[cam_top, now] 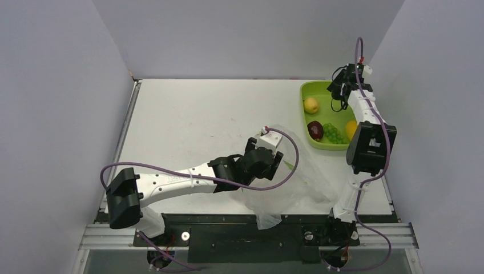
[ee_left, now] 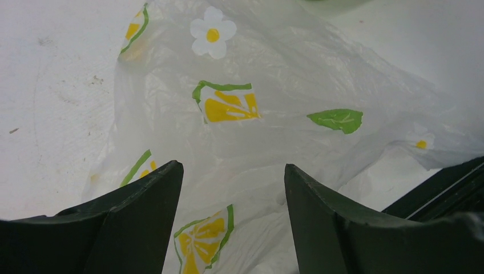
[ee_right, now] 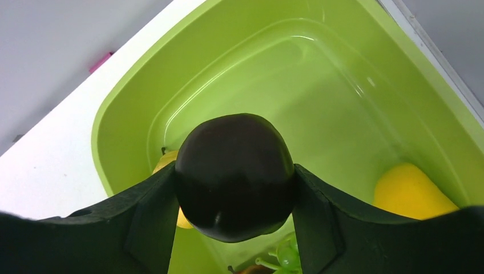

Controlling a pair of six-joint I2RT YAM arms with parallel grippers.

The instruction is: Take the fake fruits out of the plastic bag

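The plastic bag (cam_top: 297, 185), clear crinkly film with flower prints, lies crumpled at the table's near middle. It fills the left wrist view (ee_left: 274, 85). No fruit shows inside it. My left gripper (cam_top: 275, 161) hangs open well above the film, its jaws wide apart (ee_left: 233, 168). My right gripper (cam_top: 341, 85) is over the lime-green tray's far end, shut on a dark reddish fake fruit (ee_right: 234, 174). In the tray lie a yellow fruit (cam_top: 311, 105), a dark red one (cam_top: 315, 130), green grapes (cam_top: 332, 133) and another yellow one (cam_top: 351, 128).
The lime-green tray (cam_top: 325, 97) stands at the back right, close to the right wall; its inside fills the right wrist view (ee_right: 274, 74). The right arm's elbow (cam_top: 370, 147) hangs over the tray's near end. The bag spills past the table's front edge (cam_top: 268, 220).
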